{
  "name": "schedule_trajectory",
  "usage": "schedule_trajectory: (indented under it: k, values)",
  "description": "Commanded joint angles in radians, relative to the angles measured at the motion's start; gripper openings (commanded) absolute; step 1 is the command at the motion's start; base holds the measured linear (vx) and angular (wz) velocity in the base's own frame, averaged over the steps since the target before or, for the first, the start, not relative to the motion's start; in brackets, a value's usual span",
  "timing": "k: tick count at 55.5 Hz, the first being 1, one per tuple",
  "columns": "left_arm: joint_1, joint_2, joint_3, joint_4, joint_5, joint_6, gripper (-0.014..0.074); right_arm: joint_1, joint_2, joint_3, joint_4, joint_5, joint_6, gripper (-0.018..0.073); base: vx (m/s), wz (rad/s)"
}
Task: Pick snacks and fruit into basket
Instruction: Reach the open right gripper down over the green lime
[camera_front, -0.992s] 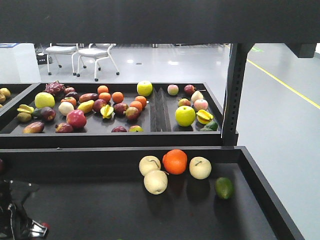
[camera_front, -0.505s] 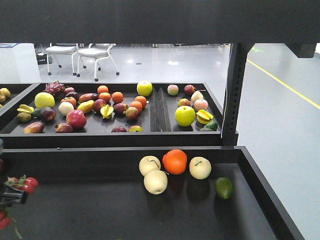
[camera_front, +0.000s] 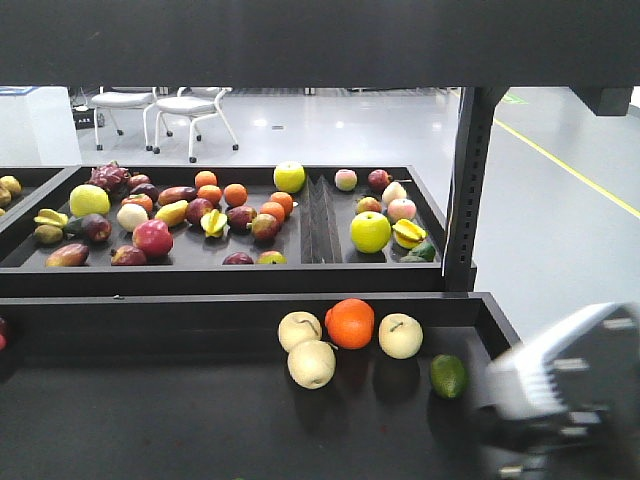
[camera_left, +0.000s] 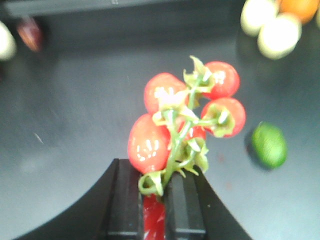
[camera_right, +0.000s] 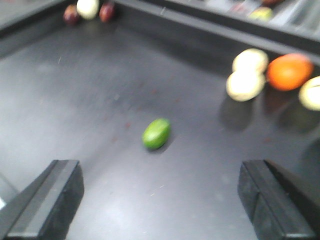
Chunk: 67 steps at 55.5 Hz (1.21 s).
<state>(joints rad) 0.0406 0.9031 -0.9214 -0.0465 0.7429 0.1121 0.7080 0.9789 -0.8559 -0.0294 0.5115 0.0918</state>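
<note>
Tomato cluster (camera_left: 187, 120), centre frame, pinched by a tomato at its base in my left gripper (camera_left: 154, 200), might swing loose; right gripper (camera_right: 160, 200) gapes wide.

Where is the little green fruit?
In the front view, the green fruit lies toward the right of the near tray, just in front of the pale apple beside the orange.

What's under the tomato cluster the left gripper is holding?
Bare dark tray floor shows around the tomato cluster, held by the left gripper; a green fruit lies apart from it. The patch straight beneath is covered.
</note>
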Motion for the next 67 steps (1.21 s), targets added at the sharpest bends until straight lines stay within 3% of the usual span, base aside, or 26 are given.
schedule_trajectory:
  k: [1,13,24,32,42,51,67]
  values:
    - [0.001,-0.062,-0.024,-0.012,-0.052,-0.002,-0.0005,-0.001,0.077,-0.037,0.108,-0.12,-0.106,0.0718,0.0,0.0]
    - [0.001,-0.136,-0.024,-0.012,-0.034,-0.002,-0.0005,0.0,0.324,-0.153,0.333,-0.093,-0.271,0.07,0.0,0.0]
    - [0.001,-0.142,-0.024,-0.012,-0.025,-0.002,-0.0005,0.055,0.551,-0.313,0.333,-0.054,-0.281,0.0686,0.0,0.0]
    - [0.001,-0.142,-0.024,-0.012,-0.023,-0.002,-0.0005,0.074,0.708,-0.424,0.25,-0.044,-0.116,0.0678,0.0,0.0]
    - [0.001,-0.142,-0.024,-0.012,-0.02,-0.002,-0.0005,0.074,0.886,-0.583,-0.02,0.038,0.252,0.0671,0.0,0.0]
    - [0.001,-0.142,-0.024,-0.012,-0.018,-0.002,-0.0005,0.074,1.026,-0.741,-0.225,0.166,0.492,0.0662,0.0,0.0]
    - [0.001,-0.142,-0.024,-0.012,-0.015,-0.002,-0.0005,0.065,1.237,-0.995,-0.242,0.236,0.51,0.0653,0.0,0.0]
